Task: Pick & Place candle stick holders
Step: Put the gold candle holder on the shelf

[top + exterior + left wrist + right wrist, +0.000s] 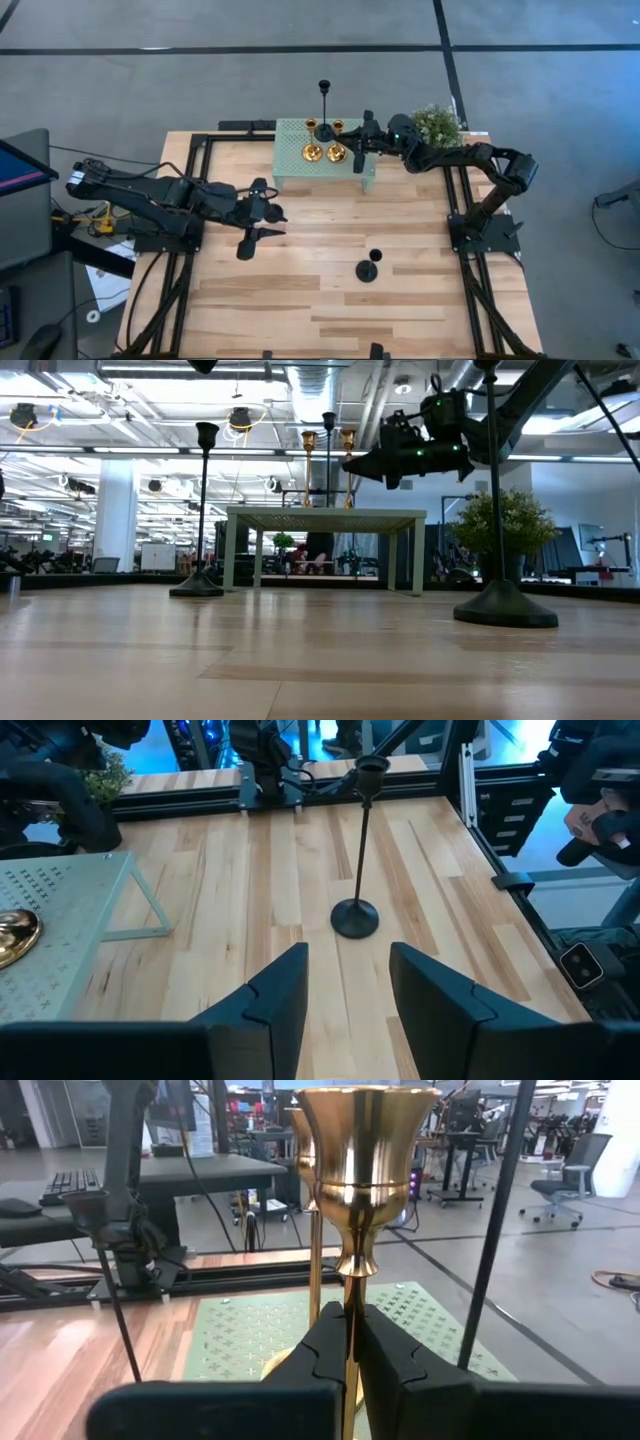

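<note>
High view, my right pincer [352,148]: I reach in over the small green stand [290,165] at the far side of the desk [300,290], because the gold holder [337,152] I grip stands there beside its gold twin [312,152]
High view, my left pincer [262,222]: it waits high over the desk's left middle, fingers apart, near nothing it could knock
High view, black holders: one tall black holder [324,100] stands at the stand's far edge; another black holder [369,268] stands alone on the open wood, well apart from the stand, so I judge it is yet to be carried over
High view, plant [437,125]: the green bush sits by the stand's right corner, just behind my right wrist, so I keep my forearm clear of it
Low view, stand [325,518]: it carries the two gold cups [328,438] up high, and my right pincer [375,460] comes at them from the side
Low view, black stems: one black stem [207,500] rises left of the stand and a nearer stem [494,490] rises on the right, each thin, on a round flat base
Left wrist view, my left pincer [347,982]: the fingers stand apart and empty, pointed toward a black holder [357,915] that stands upright on the wood
Right wrist view, my right pincer [350,1342]: clamped on the thin stem of the gold holder [365,1170], low below the cup, so it stays upright
Right wrist view, look of the holder: shiny brass, a flared bell cup over a slim turned stem; its base sits on the perforated green top [250,1330]
</note>
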{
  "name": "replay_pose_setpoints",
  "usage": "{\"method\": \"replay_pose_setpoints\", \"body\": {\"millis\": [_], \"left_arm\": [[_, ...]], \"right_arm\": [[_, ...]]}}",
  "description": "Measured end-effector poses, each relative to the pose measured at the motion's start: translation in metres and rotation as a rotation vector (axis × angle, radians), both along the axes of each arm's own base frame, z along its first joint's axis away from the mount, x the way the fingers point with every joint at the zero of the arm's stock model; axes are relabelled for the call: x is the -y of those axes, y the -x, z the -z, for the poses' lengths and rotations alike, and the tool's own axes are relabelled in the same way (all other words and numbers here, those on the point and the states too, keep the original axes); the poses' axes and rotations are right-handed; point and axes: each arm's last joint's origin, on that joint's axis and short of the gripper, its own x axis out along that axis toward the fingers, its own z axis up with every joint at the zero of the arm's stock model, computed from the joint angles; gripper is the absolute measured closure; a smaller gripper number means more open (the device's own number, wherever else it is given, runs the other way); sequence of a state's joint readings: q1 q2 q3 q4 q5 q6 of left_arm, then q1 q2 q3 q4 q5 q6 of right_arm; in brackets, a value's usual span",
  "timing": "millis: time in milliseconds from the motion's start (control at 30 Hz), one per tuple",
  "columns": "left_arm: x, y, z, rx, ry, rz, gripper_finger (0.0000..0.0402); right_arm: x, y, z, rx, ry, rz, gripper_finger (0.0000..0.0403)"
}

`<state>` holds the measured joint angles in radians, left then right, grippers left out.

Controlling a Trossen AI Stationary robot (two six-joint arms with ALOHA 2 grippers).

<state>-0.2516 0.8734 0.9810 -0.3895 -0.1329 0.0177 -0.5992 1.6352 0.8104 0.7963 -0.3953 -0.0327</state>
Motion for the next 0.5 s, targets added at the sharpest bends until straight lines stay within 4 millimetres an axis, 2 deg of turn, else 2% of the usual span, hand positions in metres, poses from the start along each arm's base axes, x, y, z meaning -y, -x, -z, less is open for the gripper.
{"method": "replay_pose_setpoints", "body": {"millis": [500], "left_arm": [[0.0000,0.0000,0.0005,-0.004,-0.001,0.000,0.0259]], "right_arm": [[0.0000,-0.0003,0.0021,-0.012,-0.007,-0.001,0.0403]]}}
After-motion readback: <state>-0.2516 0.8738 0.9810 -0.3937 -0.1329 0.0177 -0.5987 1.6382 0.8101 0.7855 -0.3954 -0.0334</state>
